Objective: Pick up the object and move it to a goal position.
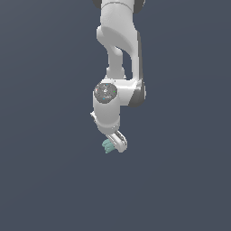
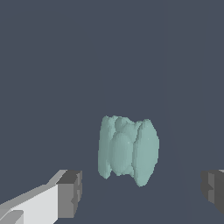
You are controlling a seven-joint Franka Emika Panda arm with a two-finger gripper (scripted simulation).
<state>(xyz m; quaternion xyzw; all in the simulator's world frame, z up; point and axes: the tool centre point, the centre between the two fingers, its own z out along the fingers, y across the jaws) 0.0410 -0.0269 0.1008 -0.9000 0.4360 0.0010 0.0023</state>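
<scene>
The object [image 2: 127, 148] is a small pale teal-green ridged piece, filling the middle of the wrist view. My gripper [image 2: 142, 190] is open around it. One dark fingertip [image 2: 70, 192] and the other fingertip [image 2: 214, 188] stand wide to either side, with clear gaps to the object. In the exterior view the object [image 1: 107, 145] shows as a tiny teal block at the tip of the white gripper [image 1: 113, 145], which points down and partly hides it. Whether the object rests on the ground cannot be told.
The white arm [image 1: 118, 49] comes down from the top of the exterior view. A plain dark grey-blue surface [image 1: 45, 180] surrounds everything. No goal marker shows.
</scene>
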